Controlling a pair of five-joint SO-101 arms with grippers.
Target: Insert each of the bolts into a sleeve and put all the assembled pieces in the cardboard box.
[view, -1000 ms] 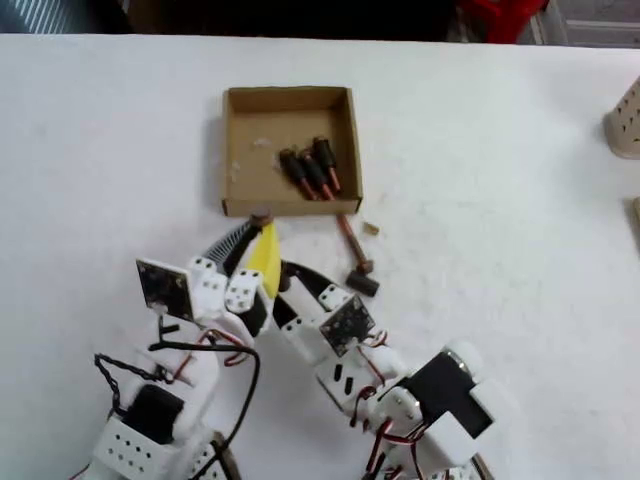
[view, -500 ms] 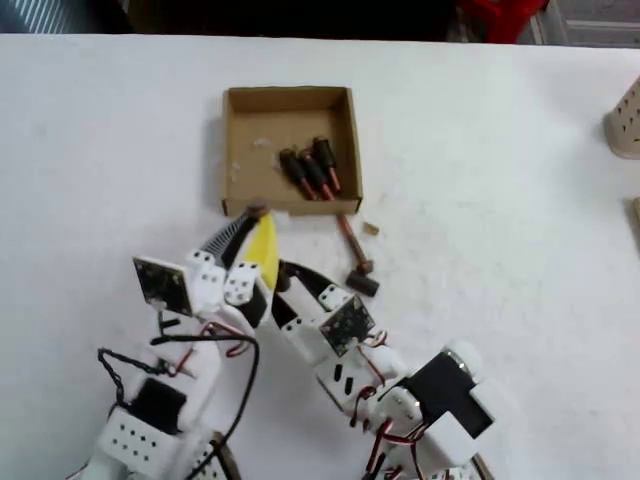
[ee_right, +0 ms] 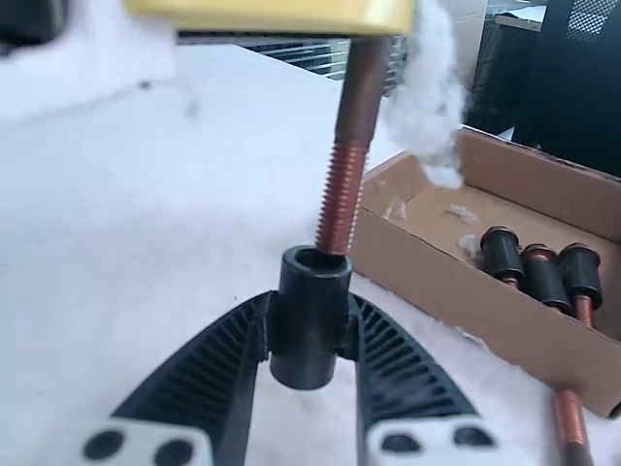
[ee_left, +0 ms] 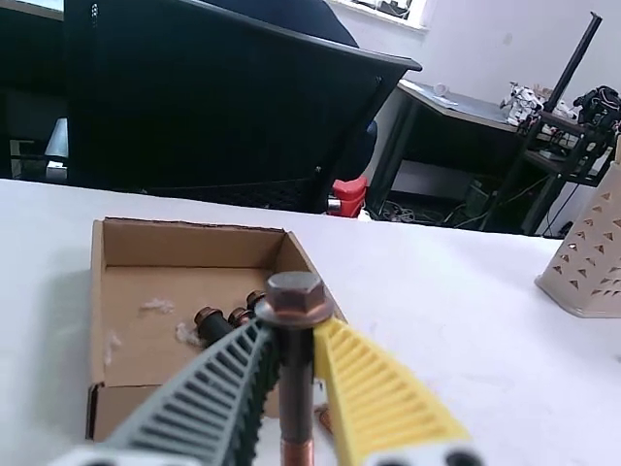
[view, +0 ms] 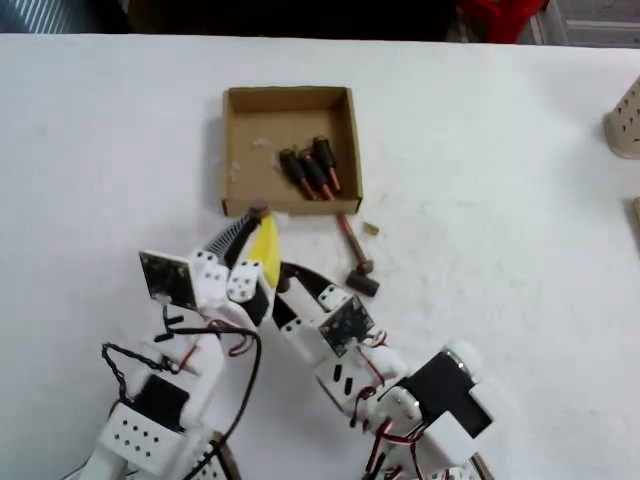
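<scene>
White tabletop (view: 480, 150) runs under both my arms, and a dark chair (ee_left: 223, 97) and desks stand in the room behind. My left gripper (ee_left: 291, 335) is closed tight on a copper-coloured bolt (ee_left: 294, 296). Its grey finger (ee_left: 213, 388) and yellow finger (ee_left: 374, 388) pinch the shank just under the hexagonal head, so the bolt stands upright with its threads pointing down. Directly below, my right gripper (ee_right: 310, 313) is clamped around a black sleeve (ee_right: 312, 325), with a black ribbed finger (ee_right: 213, 369) on either side. The sleeve stands upright with its open mouth facing up. The bolt's threaded tip sits right at that mouth, and I cannot tell how far it has gone in. From above, the two grippers meet close against the near wall of the cardboard box (view: 288, 92). Inside the box, toward its right side, three assembled pieces (view: 310, 168) lie side by side, black sleeves on copper bolts. A few wisps of white fluff (ee_left: 155, 306) lie on the box floor. Outside, just past the box's near right corner, a spare bolt (view: 350, 243) lies flat on the table. A spare sleeve (view: 365, 286) lies just beside its head, and a small tan scrap (view: 371, 229) is near its shank. At the table's far right edge stands a pale perforated holder (view: 625, 120).
</scene>
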